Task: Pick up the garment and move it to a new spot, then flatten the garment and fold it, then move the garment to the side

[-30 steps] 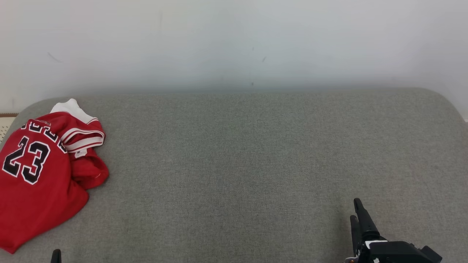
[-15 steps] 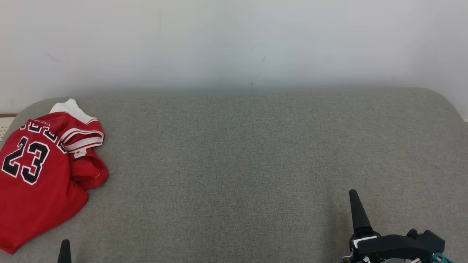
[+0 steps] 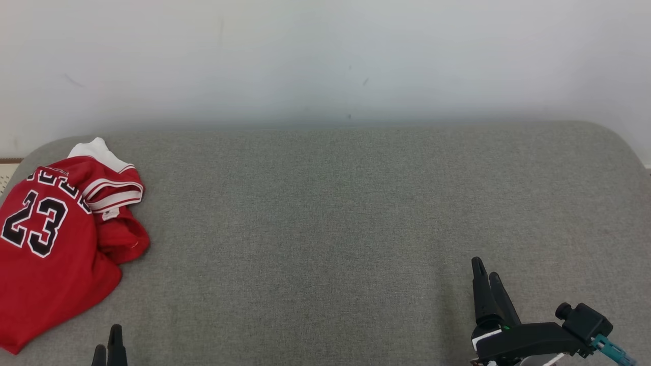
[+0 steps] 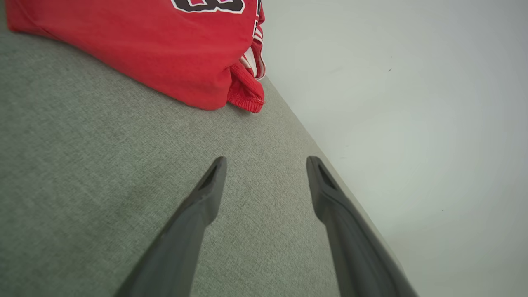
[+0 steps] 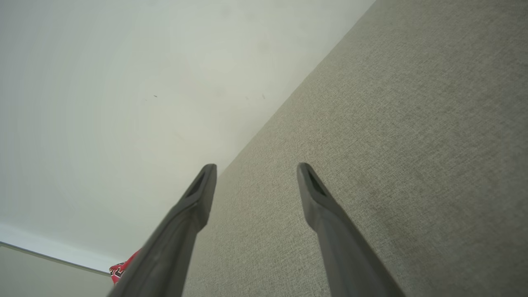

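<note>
Head view: a crumpled red jersey with a black-and-white number 23 and white-striped trim point(image 3: 56, 244) lies at 9 o'clock on a grey woven upholstered cushion point(image 3: 330, 213), hard against its left end, and the picture's edge cuts it off; a plain white wall point(image 3: 325, 56) stands behind. Its long axis runs from a white-edged end at about 1 o'clock, toward the wall, down to a loose red corner at 7 o'clock; whether that white piece is collar or sleeve I cannot tell. The left gripper point(image 3: 108, 341) shows its tips at 7 o'clock, near the jersey but apart from it; the right gripper point(image 3: 485, 268) sits at 4 o'clock, well apart from it.

Left wrist view: the left gripper point(image 4: 267, 159) stands wide and empty over bare cushion; the jersey point(image 4: 144, 49) lies ahead at 11 o'clock, its bunched hem nearest the fingers. The risk here, as I judge it, is a pinch that takes one layer or a single fold; the cloth would then hang twisted and be harder to flatten. A low approach could also drive the fingers into the upholstery.

Right wrist view: the right gripper point(image 5: 256, 165) is likewise spread wide with nothing between its fingers; a scrap of the jersey point(image 5: 121, 268) peeks out at 7 o'clock, far off. That arm faces a long reach across; and since the jersey sits at the cushion's end, a clumsy nudge could push it over the edge.
</note>
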{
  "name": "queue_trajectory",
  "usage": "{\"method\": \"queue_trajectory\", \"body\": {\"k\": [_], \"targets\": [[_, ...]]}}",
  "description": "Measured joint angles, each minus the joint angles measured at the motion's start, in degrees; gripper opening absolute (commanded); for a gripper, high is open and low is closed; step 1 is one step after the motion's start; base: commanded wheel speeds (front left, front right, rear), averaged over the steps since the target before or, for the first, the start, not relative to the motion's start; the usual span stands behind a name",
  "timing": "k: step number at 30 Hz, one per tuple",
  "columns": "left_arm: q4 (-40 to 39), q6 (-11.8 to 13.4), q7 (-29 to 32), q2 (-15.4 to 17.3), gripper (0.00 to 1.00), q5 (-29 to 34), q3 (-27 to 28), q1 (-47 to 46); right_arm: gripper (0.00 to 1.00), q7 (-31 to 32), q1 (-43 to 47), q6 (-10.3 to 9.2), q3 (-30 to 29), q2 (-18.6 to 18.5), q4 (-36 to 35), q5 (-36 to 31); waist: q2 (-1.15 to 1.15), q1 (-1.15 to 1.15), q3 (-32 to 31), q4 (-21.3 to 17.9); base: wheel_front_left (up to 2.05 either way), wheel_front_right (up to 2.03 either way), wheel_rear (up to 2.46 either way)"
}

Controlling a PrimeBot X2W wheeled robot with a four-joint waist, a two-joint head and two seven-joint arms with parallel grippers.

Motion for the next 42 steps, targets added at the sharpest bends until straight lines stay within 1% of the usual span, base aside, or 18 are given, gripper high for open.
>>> {"method": "queue_trajectory", "body": {"k": [8,15,26,29,42], "targets": [[-0.3,1.3,-2.0,0.1,1.00,9.3,-1.7,-0.1,1.00,-0.8,0.0,0.00,0.4,0.0,-0.5,-9.7,0.00,0.00,-0.1,-0.1,0.00,0.00,0.00],[-0.9,2.2,-3.6,0.8,1.00,15.5,-3.2,-0.3,1.00,-1.5,0.0,0.00,0.5,0.0,-0.9,-15.7,0.00,0.00,-0.1,0.0,0.00,0.00,0.00],[-1.5,3.2,-6.0,2.0,1.00,22.6,-4.8,-0.4,1.00,-2.5,0.0,0.01,0.7,0.0,-1.2,-23.5,0.00,0.00,-0.2,0.0,0.00,0.00,0.00],[-1.6,3.6,-6.6,2.0,1.00,24.0,-5.1,-0.4,1.00,-3.0,0.0,0.00,0.7,0.0,-1.3,-25.4,0.00,0.00,-0.2,0.0,0.00,0.00,0.00],[-2.0,4.2,-9.1,2.5,1.00,31.5,-6.8,-0.4,1.00,-4.0,0.0,0.01,0.9,0.0,-1.2,-33.4,0.00,0.00,-0.4,-0.1,0.00,0.00,0.00]]}}
